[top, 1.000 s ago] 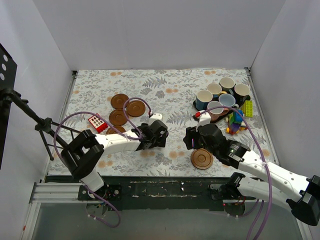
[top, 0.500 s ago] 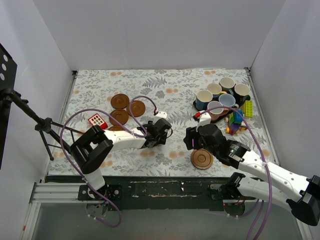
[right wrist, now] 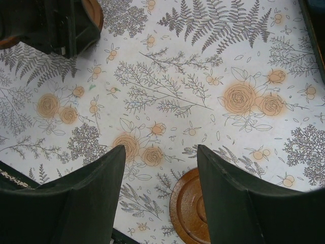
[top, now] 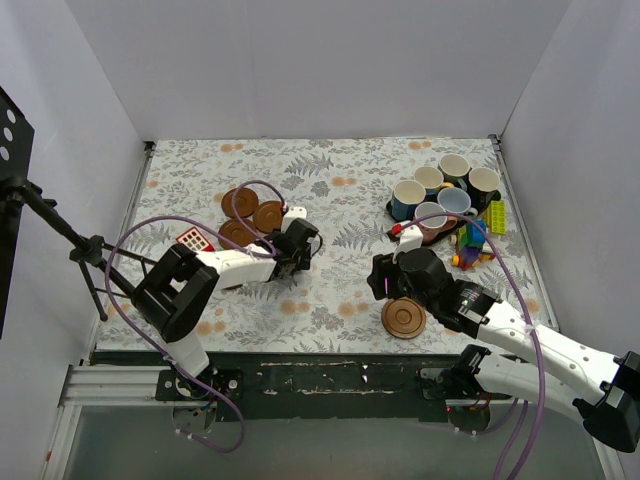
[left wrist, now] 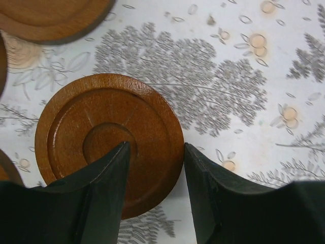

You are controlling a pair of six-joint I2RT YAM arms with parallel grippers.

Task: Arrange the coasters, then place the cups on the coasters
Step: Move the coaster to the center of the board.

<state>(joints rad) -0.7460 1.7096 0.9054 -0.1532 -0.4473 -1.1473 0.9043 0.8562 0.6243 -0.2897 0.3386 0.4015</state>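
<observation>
Four reddish-brown coasters lie clustered at the left. My left gripper hangs over the cluster's right side. In the left wrist view one coaster lies flat under that gripper. One finger rests over the coaster's centre and the other stands just outside its right rim, with a clear gap between them. Another coaster sits near the front edge, just below my open right gripper; it shows low in the right wrist view as a coaster beside the empty gripper. Several cups stand at the back right.
The cups crowd a dark tray, with colourful toy blocks beside it. A red toy piece lies left of the coasters. A black stand leans in at the left wall. My left arm shows in the right wrist view's corner.
My left gripper has swung back and to the left from mid-table to the coaster cluster, and its jaws have narrowed. The right arm has not moved.
</observation>
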